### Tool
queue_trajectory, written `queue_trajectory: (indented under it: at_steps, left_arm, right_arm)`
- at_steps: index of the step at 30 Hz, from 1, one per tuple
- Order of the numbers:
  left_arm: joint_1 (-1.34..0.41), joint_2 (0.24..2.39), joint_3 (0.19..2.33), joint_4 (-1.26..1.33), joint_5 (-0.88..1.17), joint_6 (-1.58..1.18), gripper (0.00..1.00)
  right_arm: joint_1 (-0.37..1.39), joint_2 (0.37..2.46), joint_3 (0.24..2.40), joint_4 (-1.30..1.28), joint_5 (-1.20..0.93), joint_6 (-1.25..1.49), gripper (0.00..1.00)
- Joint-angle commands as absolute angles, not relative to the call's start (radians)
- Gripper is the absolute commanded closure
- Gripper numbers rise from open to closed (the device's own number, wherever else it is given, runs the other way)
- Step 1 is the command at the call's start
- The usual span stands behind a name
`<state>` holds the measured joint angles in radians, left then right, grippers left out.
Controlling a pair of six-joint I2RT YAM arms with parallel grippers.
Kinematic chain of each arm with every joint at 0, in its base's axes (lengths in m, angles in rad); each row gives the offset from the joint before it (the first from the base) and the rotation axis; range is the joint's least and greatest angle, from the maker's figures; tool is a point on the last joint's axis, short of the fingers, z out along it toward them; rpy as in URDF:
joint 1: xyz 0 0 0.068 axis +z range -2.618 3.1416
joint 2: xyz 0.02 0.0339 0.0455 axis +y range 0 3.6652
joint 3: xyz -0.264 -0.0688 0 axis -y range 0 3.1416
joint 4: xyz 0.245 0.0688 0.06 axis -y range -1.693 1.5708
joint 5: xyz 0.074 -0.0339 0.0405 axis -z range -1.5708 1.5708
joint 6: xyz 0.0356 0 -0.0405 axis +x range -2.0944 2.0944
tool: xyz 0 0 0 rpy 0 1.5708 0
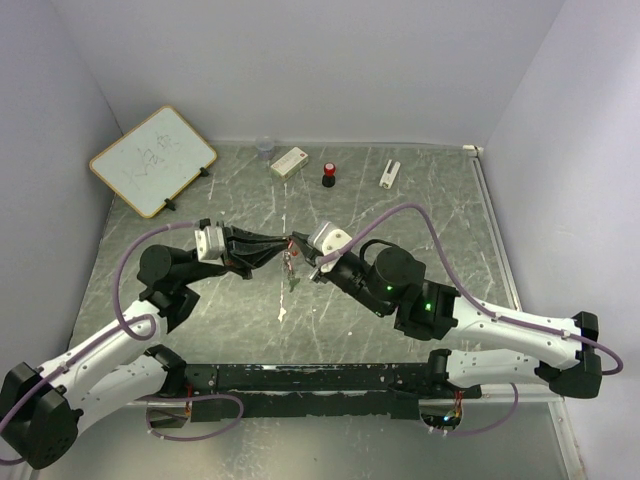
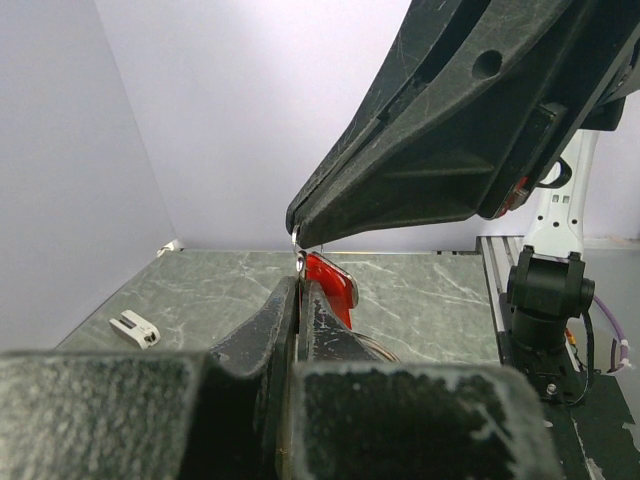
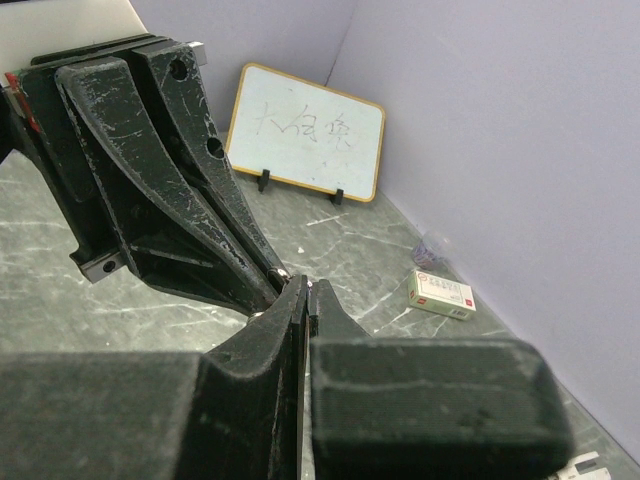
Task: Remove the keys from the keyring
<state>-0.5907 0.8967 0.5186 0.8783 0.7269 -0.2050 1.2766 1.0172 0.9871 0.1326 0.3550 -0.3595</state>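
The left claw (image 1: 283,245) and right claw (image 1: 300,250) meet tip to tip mid-bench (image 1: 450,230), barring passage there — free room lies right and near. Far side: whiteboard (image 1: 152,160), box (image 1: 289,162), red-capped cylinder (image 1: 329,176), white clip (image 1: 389,173).

Glossy red plastic key (image 2: 332,284), smooth marbled table (image 2: 430,300).

Plain pale lilac walls (image 1: 330,60) close the space at the back and on both sides. The table (image 1: 440,210) has a grey-green marble pattern with white veins. A wood-framed whiteboard (image 1: 152,160) stands tilted in the far left corner. The light is soft and even.
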Motion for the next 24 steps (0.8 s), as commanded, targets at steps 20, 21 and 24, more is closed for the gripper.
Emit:
queue_trajectory:
  at_steps: [20, 21, 24]
  left_arm:
    - [-0.588, 0.761, 0.52, 0.947, 0.696, -0.207, 0.93]
    - [-0.587, 0.757, 0.521, 0.941, 0.694, -0.203, 0.93]
    - [-0.588, 0.748, 0.529, 0.933, 0.698, -0.199, 0.93]
  right_arm:
    - [1.276, 1.024, 0.948, 0.111, 0.449, -0.367, 1.0]
    - [1.276, 1.027, 0.948, 0.106, 0.453, -0.365, 1.0]
    - [1.277, 1.037, 0.948, 0.095, 0.46, -0.362, 1.0]
